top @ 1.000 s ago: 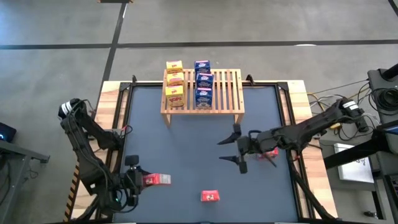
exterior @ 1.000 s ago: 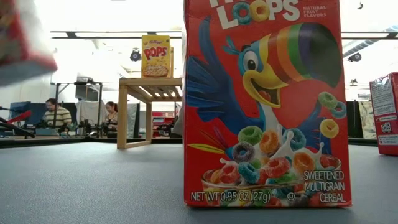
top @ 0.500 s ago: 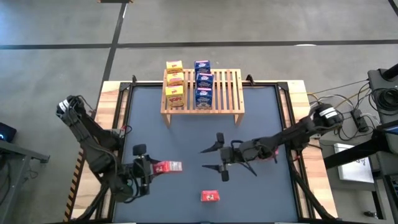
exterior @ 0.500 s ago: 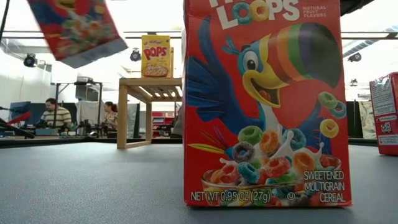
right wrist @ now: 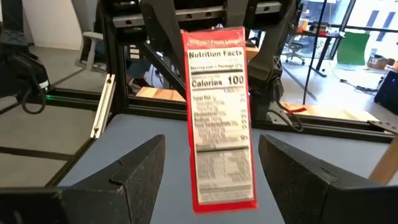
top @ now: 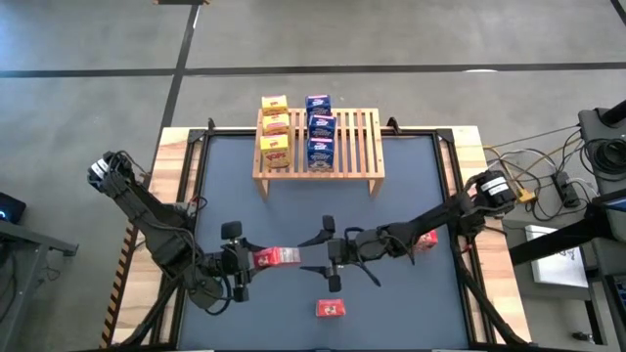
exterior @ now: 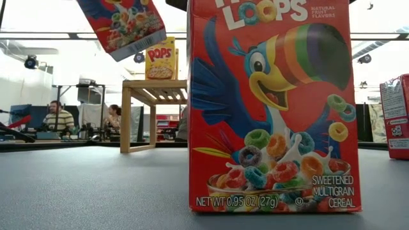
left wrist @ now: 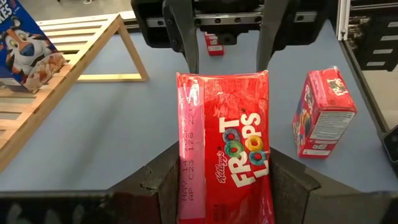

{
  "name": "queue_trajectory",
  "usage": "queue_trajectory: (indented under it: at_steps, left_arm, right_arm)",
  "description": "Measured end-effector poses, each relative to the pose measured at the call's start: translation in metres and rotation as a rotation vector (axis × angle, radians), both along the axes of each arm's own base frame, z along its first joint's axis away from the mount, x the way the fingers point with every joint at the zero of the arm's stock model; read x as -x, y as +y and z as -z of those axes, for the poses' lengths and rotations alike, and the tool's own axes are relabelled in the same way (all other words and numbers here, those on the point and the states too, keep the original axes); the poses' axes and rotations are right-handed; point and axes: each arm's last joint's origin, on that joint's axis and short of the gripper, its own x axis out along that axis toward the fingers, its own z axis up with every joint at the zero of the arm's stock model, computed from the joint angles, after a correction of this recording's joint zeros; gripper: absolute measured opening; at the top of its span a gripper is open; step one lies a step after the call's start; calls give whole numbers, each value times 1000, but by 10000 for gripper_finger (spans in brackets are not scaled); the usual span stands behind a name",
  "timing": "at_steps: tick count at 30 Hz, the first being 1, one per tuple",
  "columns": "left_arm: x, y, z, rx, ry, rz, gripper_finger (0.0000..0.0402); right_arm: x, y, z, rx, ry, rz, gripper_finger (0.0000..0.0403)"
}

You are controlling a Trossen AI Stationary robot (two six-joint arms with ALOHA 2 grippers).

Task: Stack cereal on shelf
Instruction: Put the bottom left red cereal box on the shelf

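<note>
Handover of a red cereal box above the table's near half.

The shelf (top: 318,142) at the far edge carries three yellow and three blue boxes; left gripper (top: 256,257) fingers clamp the red box (top: 279,257), presented side-on towards the right gripper (top: 328,256), fingers wide, apparently to receive it.

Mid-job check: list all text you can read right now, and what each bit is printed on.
"LOOPS", "NATURAL FRUIT FLAVORS", "SWEETENED MULTIGRAIN CEREAL", "NET WT 0.95 OZ (27g)": front red box, low view.
"POPS": yellow box on the shelf.
"FROOT LOOPS", "Kellogg's": held red box in the left gripper.
"Nutrition Facts", "Calories 100": the held red box's side panel, between the right gripper fingers.
Smaller nutrition lines, the date code and the blue box print: only partly readable.
</note>
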Motion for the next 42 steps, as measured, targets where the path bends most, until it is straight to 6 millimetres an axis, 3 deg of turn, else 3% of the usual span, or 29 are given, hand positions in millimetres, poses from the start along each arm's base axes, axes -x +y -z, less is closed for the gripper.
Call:
queue_trajectory:
  at_steps: [7,18,23,31,42]
  left_arm:
    - [-1,-1,0,2,-2,0,160]
    - [-1,-1,0,5,-8,3,160]
    - [-3,-3,-3,5,-28,18,160]
    - [-4,-4,-5,0,-46,33,160]
    - [-4,-4,-5,5,-53,30,160]
  right_arm:
    - [-13,4,0,3,9,2,251]
    - [-21,-3,-6,-19,29,28,338]
    - [-21,-6,-3,-10,58,32,348]
    - [-20,-6,0,-3,78,28,314]
    - [-20,-5,1,3,87,19,229]
